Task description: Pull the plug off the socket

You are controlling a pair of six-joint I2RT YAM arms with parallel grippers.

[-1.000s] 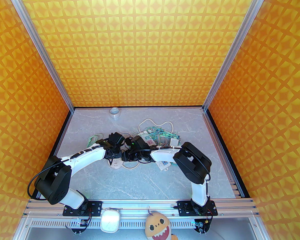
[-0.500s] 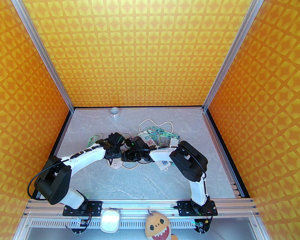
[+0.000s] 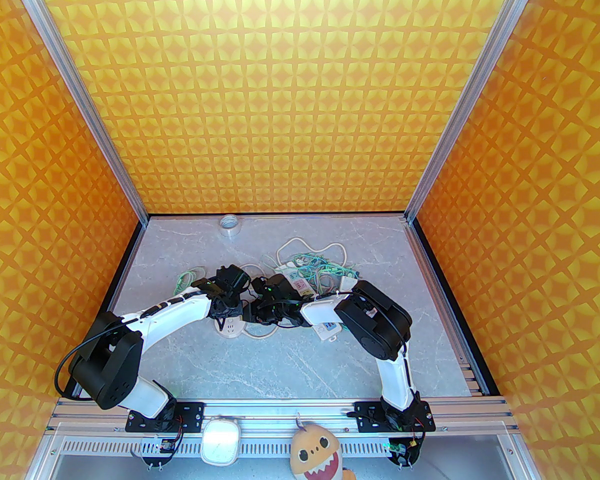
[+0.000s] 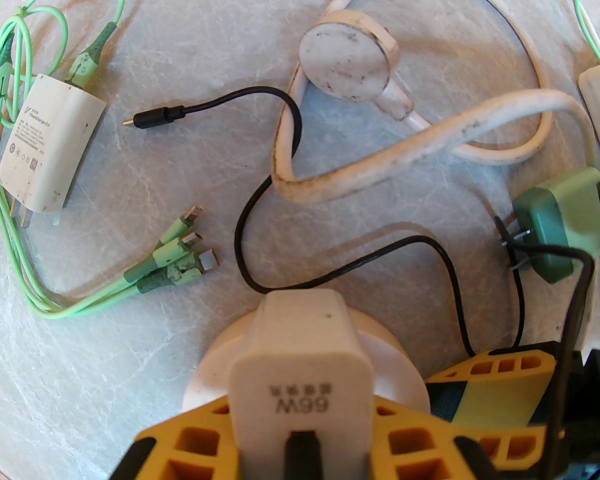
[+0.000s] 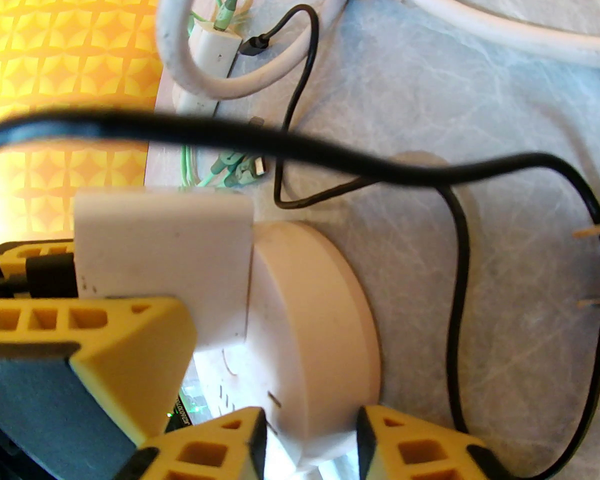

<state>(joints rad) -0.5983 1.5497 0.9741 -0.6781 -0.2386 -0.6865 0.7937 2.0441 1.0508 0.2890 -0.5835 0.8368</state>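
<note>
A white charger plug (image 4: 300, 363) marked 66W sits in a round white socket (image 4: 380, 348) on the marble table. My left gripper (image 4: 300, 448) is shut on the plug, one yellow finger on each side of its body. In the right wrist view the same plug (image 5: 165, 248) stands out of the socket disc (image 5: 310, 328). My right gripper (image 5: 310, 448) straddles the disc's edge with both fingers against it. From above, the two grippers meet over the socket (image 3: 231, 329), left gripper (image 3: 228, 313) beside right gripper (image 3: 252, 314).
A black cable (image 4: 260, 228) runs from the plug and loops across the table. A green charger (image 4: 560, 228), a white charger (image 4: 45, 143) with green cables and a thick white cord (image 4: 430, 133) lie around. A cable pile (image 3: 315, 265) and a tape roll (image 3: 229, 223) sit farther back.
My right arm has shifted left toward the socket and its fingers have drawn in around the disc. The left arm and the plug have not moved.
</note>
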